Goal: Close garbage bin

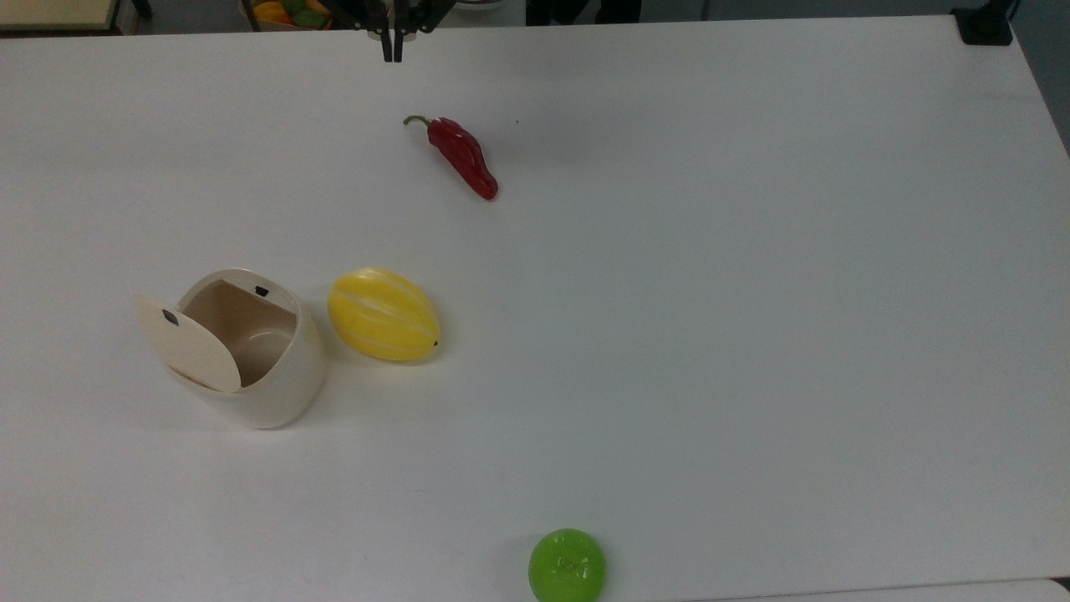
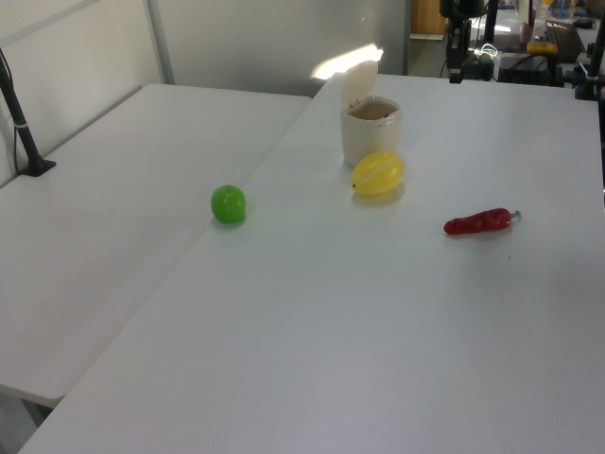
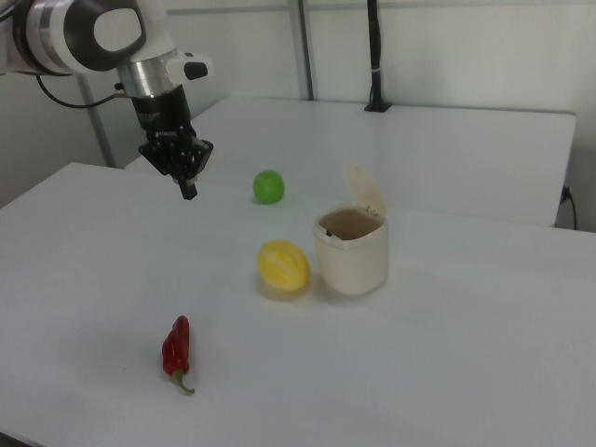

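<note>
Black and pressed together with nothing between its fingers, the gripper point(image 1: 391, 55) hangs above the tabletop's point(image 1: 752, 293) far edge in the top view, its body cut off by the frame; the right view shows the gripper point(image 3: 189, 191) whole beneath the pale arm. Nearest lies a red chili pepper point(image 1: 462, 156). Well apart stands the garbage bin point(image 1: 251, 351), its lid point(image 1: 191, 344) tipped up and the brownish inside bare. A yellow melon point(image 1: 383, 314) sits just beside the garbage bin. A green ball point(image 1: 567, 566) is clipped by the top view's bottom edge, but whole in the left view point(image 2: 228, 204).
</note>
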`<state>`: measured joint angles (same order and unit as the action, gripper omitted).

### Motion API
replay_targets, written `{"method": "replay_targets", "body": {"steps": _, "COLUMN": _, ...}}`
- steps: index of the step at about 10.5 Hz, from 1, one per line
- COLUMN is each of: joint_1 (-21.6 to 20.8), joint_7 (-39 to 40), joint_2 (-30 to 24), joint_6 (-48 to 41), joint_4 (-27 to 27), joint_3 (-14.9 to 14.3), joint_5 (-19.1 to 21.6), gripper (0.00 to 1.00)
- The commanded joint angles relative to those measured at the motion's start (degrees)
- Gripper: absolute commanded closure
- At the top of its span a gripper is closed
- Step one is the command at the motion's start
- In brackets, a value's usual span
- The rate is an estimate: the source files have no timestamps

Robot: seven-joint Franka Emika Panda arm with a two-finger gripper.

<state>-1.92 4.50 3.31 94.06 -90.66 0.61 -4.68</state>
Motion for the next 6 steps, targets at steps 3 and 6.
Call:
{"method": "replay_targets", "body": {"steps": 3, "joint_1": 0.1, "joint_7": 0.4, "joint_2": -0.2, "joint_6": 1.3, "joint_4": -0.5, "joint_3": -0.4, "joint_5": 0.6, "gripper": 1.0}}
{"method": "replay_targets", "body": {"steps": 6, "joint_1": 4.4, "joint_7": -1.8, "joint_2": 1.3, "joint_6": 8.7, "joint_4": -0.1, "joint_3": -0.4, "joint_5": 1.2, "gripper": 1.0}}
